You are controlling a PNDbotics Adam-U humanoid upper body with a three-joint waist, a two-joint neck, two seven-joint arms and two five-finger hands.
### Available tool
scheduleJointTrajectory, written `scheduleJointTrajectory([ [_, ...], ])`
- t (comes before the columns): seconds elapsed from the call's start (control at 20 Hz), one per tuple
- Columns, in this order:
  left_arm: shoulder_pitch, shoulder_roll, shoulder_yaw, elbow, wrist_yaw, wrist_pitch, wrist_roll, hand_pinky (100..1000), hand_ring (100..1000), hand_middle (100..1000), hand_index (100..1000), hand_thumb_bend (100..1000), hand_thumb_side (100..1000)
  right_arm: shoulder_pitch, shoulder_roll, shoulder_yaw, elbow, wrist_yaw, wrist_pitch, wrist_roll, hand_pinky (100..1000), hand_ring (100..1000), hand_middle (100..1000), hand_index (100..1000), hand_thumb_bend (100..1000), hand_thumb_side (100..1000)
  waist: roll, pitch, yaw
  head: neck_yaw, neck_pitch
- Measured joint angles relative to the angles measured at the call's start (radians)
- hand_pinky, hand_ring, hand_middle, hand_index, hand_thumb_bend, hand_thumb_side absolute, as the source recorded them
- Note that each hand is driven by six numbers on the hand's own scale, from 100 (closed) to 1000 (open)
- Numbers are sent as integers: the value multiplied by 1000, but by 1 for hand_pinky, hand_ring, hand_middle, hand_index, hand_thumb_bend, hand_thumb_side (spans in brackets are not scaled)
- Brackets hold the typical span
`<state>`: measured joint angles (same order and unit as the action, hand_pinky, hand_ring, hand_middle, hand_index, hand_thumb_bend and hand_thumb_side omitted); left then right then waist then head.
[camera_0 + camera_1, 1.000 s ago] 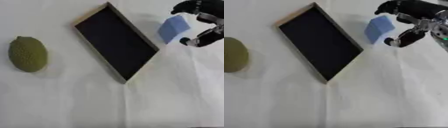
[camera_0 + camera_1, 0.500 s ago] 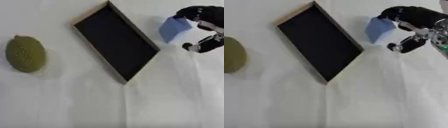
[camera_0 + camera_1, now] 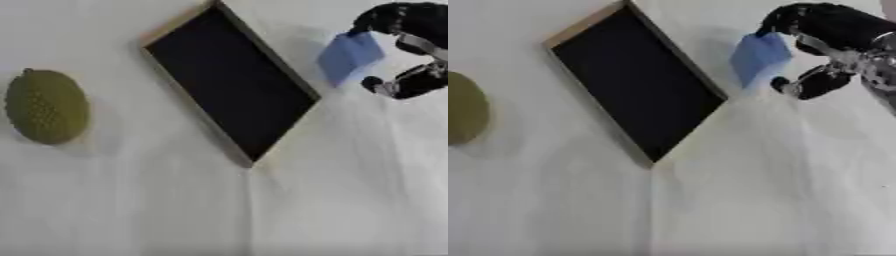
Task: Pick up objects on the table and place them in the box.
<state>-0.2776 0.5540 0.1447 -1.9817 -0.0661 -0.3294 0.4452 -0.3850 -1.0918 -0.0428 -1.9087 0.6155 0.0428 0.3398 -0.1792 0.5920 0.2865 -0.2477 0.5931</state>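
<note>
A flat box (image 3: 229, 82) with a black inside and a tan rim lies askew in the upper middle of the table. Right of it rests a small light-blue block (image 3: 349, 56), on the table, its upper edge at the curled fingers of my open right hand (image 3: 826, 31). The thumb (image 3: 805, 85) sticks out below the block, apart from it. A bumpy olive-green fruit (image 3: 45, 106) lies at the far left. My left hand shows in neither view.
A white cloth (image 3: 262, 210) with faint fold lines covers the table. The block's shadow falls on the cloth beside the box's right rim.
The right hand has moved closer to the block's top edge and the block still rests on the table. The whole picture drifted a little, so the head moved.
</note>
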Motion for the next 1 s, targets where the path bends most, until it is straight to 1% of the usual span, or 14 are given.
scheduleJointTrajectory([
  [0.25,5,0,0,0,-1,2,-2,880,789,784,834,100,705,8,-1,-54,-40,-60,47,-70,900,920,877,910,371,100,0,-1,-6,1,4],
  [0.45,5,0,1,0,-1,4,-3,881,789,785,834,100,705,11,-4,-68,-40,-79,66,-91,904,938,891,918,378,100,-2,-1,-5,0,3],
  [0.6,5,0,1,0,-1,4,-3,881,790,785,834,100,705,11,-5,-64,-29,-70,71,-79,911,959,911,934,381,100,-5,-1,3,-2,-2],
  [0.75,3,0,1,0,-1,4,-3,882,790,786,834,100,705,9,-5,-51,-16,-38,70,-50,913,962,919,942,382,100,-10,2,10,-6,-9],
  [1.0,0,0,1,0,0,4,-4,883,790,786,834,100,706,-3,-5,-34,-7,0,59,-14,918,966,926,954,385,100,-16,15,16,-11,-19],
])
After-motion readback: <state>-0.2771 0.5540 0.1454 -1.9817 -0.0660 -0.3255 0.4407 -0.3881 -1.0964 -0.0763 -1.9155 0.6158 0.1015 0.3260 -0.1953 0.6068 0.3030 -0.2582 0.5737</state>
